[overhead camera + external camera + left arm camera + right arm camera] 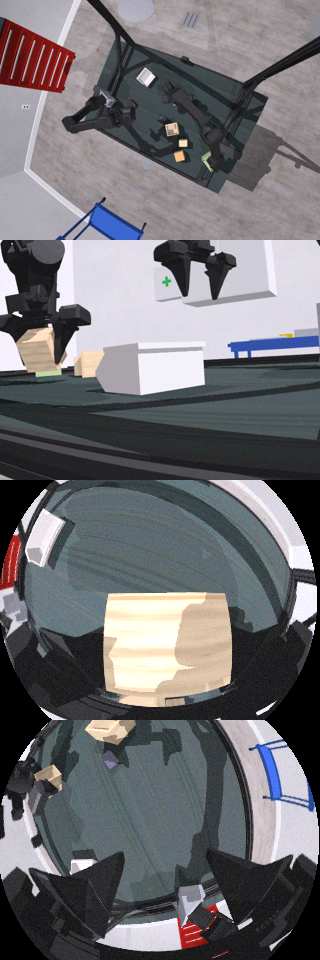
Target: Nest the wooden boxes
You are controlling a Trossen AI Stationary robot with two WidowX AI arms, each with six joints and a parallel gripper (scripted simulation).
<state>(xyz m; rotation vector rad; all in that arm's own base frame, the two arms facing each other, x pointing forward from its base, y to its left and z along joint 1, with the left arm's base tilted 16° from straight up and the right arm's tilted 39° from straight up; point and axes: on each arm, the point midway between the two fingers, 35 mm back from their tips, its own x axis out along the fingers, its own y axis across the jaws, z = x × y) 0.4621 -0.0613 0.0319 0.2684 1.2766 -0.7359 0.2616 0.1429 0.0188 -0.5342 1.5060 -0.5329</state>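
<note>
My left gripper point(41, 363) point(164, 618) is shut on a pale wooden box point(36, 353) point(145, 640) point(55, 779), held tilted just above the table; its mouth partly shows in the right wrist view. My right gripper point(199, 297) point(166, 854) is open and empty, high above the table. A wooden box point(166, 131) point(114, 736) stands open side up, with uneven light and shade inside; I cannot tell whether it holds another box. A smaller pale wooden piece point(183, 142) and an orange-brown one point(179, 156) lie beyond it, with no mouth visible.
A white open box point(141, 80) point(170, 369) point(44, 537) stands toward the back left in the top view. A small dark purple object point(163, 118) point(110, 761) lies beside the standing wooden box. A green bracket point(206, 160) is at the left arm's base. Frame posts rise around the table point(155, 103).
</note>
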